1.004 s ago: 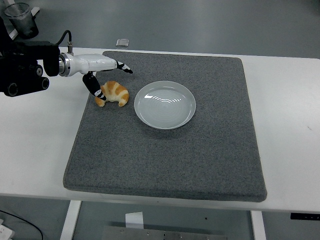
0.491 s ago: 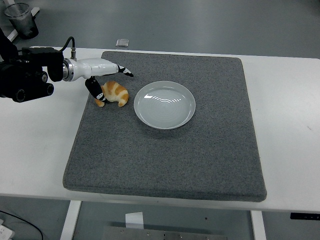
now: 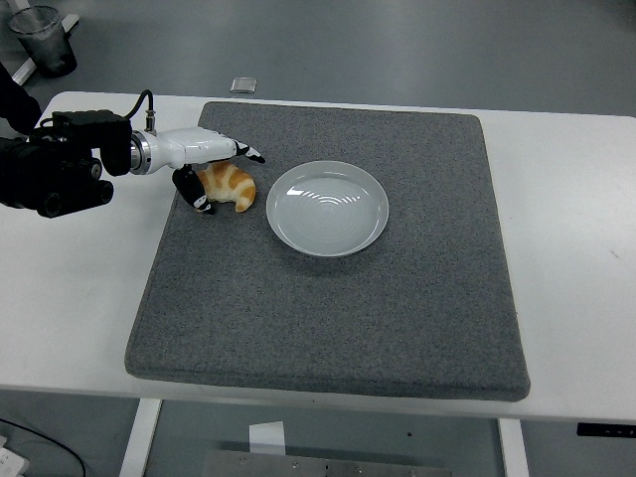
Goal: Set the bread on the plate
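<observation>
Grey textured mat point(image 3: 328, 298) on white table point(image 3: 566, 248) — grey floor beyond.
Round white plate point(image 3: 327, 208) empty; left hand point(image 3: 204, 159), fingers open, straddles golden croissant point(image 3: 229, 186), upper left.

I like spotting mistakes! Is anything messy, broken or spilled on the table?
Nothing stands out. The golden striped croissant lies whole on the grey felt mat, beside the empty round white plate, which sits flat. The left hand is at the croissant. No crumbs or spills show.
</observation>
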`<action>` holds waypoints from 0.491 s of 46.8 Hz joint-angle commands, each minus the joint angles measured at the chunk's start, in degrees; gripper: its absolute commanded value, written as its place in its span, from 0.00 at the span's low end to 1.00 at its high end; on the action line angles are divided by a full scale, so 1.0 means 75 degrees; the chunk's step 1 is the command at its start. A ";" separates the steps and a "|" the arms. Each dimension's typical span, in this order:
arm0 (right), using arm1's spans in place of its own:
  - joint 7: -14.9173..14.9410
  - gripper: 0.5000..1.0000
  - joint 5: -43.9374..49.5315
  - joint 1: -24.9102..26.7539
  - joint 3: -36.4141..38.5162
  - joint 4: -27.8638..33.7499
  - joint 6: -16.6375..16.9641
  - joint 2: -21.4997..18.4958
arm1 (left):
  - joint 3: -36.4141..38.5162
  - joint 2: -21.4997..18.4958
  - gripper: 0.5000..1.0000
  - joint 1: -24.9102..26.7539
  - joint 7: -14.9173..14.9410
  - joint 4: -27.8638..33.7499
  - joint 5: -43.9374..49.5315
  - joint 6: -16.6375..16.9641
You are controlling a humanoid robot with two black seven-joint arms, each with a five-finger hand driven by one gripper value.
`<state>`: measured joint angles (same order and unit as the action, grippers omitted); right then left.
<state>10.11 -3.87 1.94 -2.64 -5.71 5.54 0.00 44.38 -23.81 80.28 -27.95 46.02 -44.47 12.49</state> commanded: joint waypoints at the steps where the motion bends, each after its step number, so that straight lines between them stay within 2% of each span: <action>1: 0.0000 0.86 0.0000 -0.0001 0.0000 0.0000 0.0000 0.0000 | 0.0001 0.0070 0.98 -0.0063 0.0000 -0.0042 -0.0001 0.0022; 9: 0.0000 0.86 0.0000 -0.0001 0.0000 0.0000 0.0000 0.0000 | 0.0001 0.0128 0.94 -0.0133 0.0000 -0.0101 -0.0001 0.0139; 19: 0.0000 0.86 0.0000 -0.0001 0.0000 0.0000 0.0000 0.0000 | 0.0024 0.0163 0.70 -0.0145 0.0012 -0.0265 -0.0001 0.0198; 23: 0.0000 0.86 0.0000 -0.0001 0.0000 0.0000 0.0000 0.0000 | 0.0036 0.0339 0.60 -0.0180 0.0012 -0.0405 -0.0001 0.0280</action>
<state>10.11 -3.87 1.93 -2.64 -5.71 5.54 0.00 44.56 -22.22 79.05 -27.95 43.66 -44.47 14.22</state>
